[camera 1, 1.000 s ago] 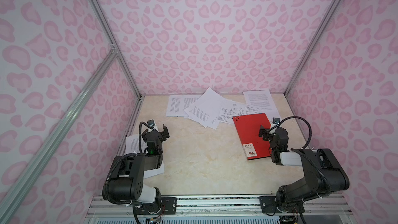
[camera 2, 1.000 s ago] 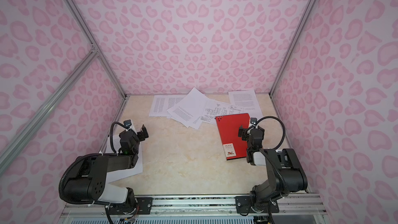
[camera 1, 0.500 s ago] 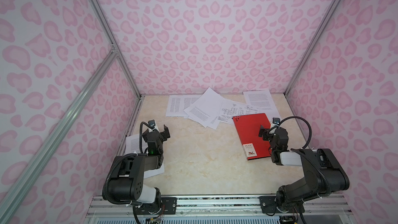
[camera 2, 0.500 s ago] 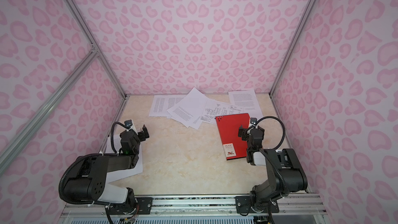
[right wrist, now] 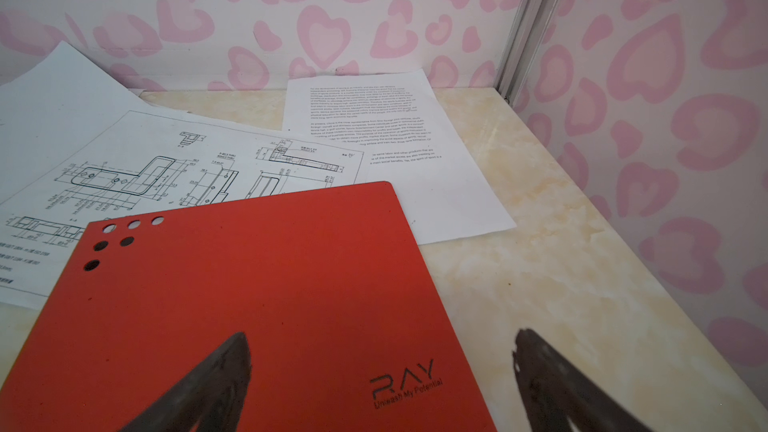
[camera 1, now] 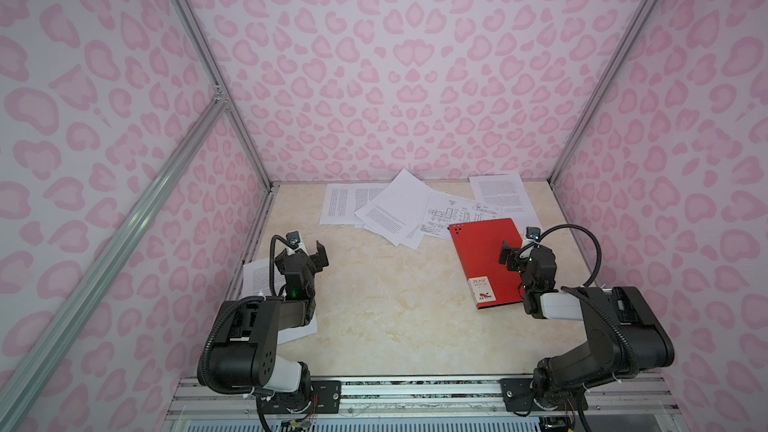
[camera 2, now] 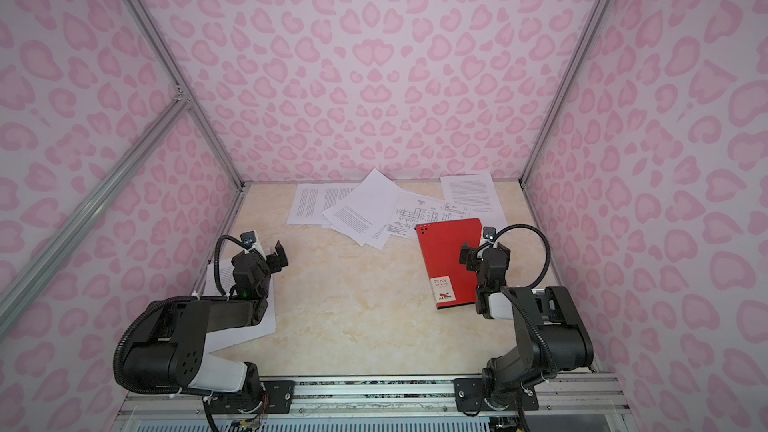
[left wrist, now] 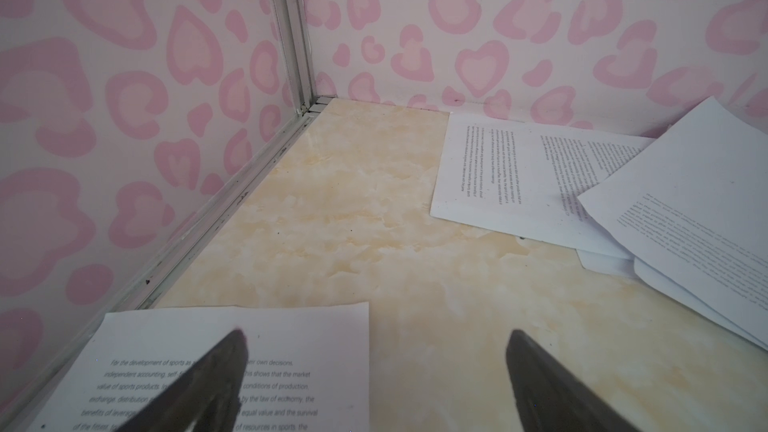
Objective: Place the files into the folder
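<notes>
The red folder [camera 1: 486, 257] [camera 2: 451, 259] lies closed and flat at the right of the table, its RAY logo [right wrist: 405, 380] facing up. Its far edge overlaps a sheet with line drawings [camera 1: 453, 211] [right wrist: 166, 168]. Several printed files [camera 1: 374, 209] [camera 2: 345, 207] lie fanned along the back wall, with one text sheet [camera 1: 500, 197] at the back right. Another text sheet [camera 1: 259, 280] [left wrist: 270, 367] lies under the left arm. My left gripper [camera 1: 309, 253] [left wrist: 376, 351] hovers open over that sheet's edge. My right gripper [camera 1: 519, 253] [right wrist: 382, 351] is open above the folder's right edge.
Pink patterned walls [camera 1: 395, 76] close in the back and both sides, with aluminium posts [camera 1: 582, 130] at the corners. The marble tabletop [camera 1: 395, 305] spreads between the two arms. A metal rail [camera 1: 415, 392] runs along the front edge.
</notes>
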Motion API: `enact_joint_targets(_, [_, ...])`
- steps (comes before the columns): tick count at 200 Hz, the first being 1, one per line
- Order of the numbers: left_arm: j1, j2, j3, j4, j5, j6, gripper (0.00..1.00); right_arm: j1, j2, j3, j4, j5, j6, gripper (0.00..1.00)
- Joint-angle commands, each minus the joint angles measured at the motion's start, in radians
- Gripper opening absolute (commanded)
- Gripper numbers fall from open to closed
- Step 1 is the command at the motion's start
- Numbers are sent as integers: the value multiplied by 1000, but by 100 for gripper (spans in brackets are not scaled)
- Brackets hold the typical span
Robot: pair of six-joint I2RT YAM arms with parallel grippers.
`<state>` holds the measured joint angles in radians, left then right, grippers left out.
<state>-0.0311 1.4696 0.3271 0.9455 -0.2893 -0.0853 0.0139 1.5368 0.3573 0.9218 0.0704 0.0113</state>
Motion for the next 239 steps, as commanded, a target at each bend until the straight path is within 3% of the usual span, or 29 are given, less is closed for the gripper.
enact_joint_targets(1, [1, -4, -3, 38, -8, 5, 98, 1, 2, 0, 12, 9, -1, 100])
enact_joint_targets(60, [3, -19, -5, 44, -1, 7, 98, -5, -2, -3, 13, 6, 11, 100])
enact_joint_targets(72, [-59, -100, 79, -185, -159, 22, 98, -1, -16, -5, 28, 57, 15, 100])
enact_joint_targets(83, [-104, -153, 165, -336, -243, 30, 98, 40, -96, -14, -10, 191, 13, 100])
enact_joint_targets(94, [-130, -192, 257, -488, -299, -97, 98, 70, -196, 31, -190, 312, 56, 100])
enact_joint_targets(109, [-137, -191, 463, -928, -216, -392, 98, 61, -296, 142, -554, 435, 237, 100])
enact_joint_targets(117, [-151, -160, 534, -1032, -141, -467, 98, 32, -315, 193, -713, 474, 362, 100])
enact_joint_targets(127, [-161, -123, 553, -1041, 11, -566, 98, -38, -327, 231, -828, 383, 439, 100])
enact_joint_targets(142, [-172, -42, 564, -976, 386, -636, 98, -113, -327, 241, -892, 256, 509, 100])
enact_joint_targets(153, [-239, 40, 609, -992, 516, -641, 98, -163, -310, 243, -899, 125, 518, 100])
enact_joint_targets(168, [-366, 108, 638, -994, 596, -641, 98, -209, -274, 261, -928, -44, 519, 98])
enact_joint_targets(193, [-558, 159, 643, -954, 629, -656, 98, -231, -173, 303, -961, -224, 524, 95])
enact_joint_targets(239, [-741, 363, 726, -836, 745, -715, 98, -252, -40, 320, -918, -331, 550, 93])
